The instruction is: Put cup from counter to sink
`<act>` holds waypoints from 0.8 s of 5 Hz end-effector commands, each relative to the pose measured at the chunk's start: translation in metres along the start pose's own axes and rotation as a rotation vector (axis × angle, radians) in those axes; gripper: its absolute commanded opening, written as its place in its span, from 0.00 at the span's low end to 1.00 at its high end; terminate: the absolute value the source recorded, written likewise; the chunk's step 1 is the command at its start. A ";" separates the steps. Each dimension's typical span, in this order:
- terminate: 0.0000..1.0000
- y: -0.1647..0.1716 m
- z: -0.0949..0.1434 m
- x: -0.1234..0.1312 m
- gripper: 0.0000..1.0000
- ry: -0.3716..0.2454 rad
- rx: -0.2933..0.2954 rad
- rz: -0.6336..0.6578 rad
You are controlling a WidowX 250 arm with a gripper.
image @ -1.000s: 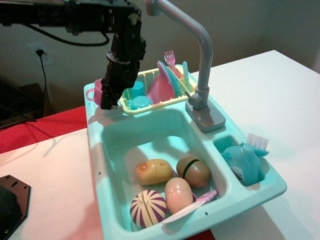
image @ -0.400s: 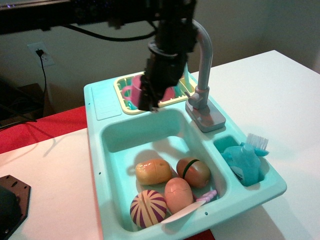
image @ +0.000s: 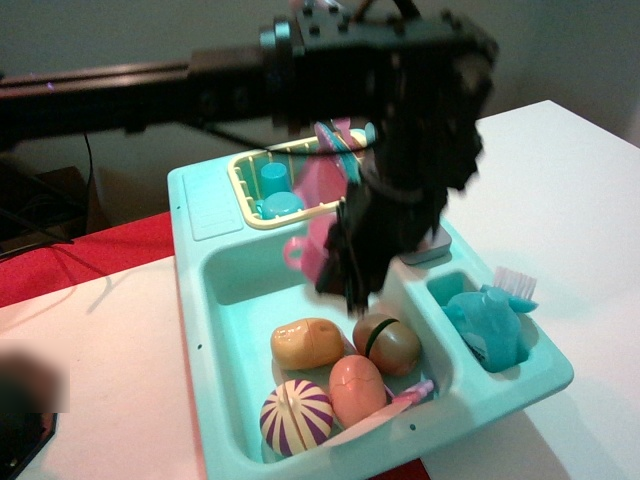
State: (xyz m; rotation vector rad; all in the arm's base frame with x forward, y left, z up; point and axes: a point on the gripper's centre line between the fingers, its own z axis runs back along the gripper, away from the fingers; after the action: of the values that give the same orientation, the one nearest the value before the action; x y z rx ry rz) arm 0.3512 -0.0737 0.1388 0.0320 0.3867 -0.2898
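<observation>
My gripper (image: 345, 285) hangs over the sink (image: 215, 345) basin, clamped on the cup (image: 305, 252), which sits at its left, above the far part of the basin and off the counter (image: 208, 205). The cup looks light, stiff, slick plastic; gripping the rim seems surest. Toy vegetables (image: 345, 365) lie below, nearer.
</observation>
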 end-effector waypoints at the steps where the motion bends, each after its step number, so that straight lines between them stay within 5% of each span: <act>1: 0.00 0.006 -0.011 -0.007 0.00 -0.028 0.004 0.036; 4: 0.00 0.011 -0.050 -0.012 0.00 0.013 0.034 0.076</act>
State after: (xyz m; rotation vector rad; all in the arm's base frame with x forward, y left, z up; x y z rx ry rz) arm 0.3171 -0.0525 0.0686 0.1004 0.5117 -0.2330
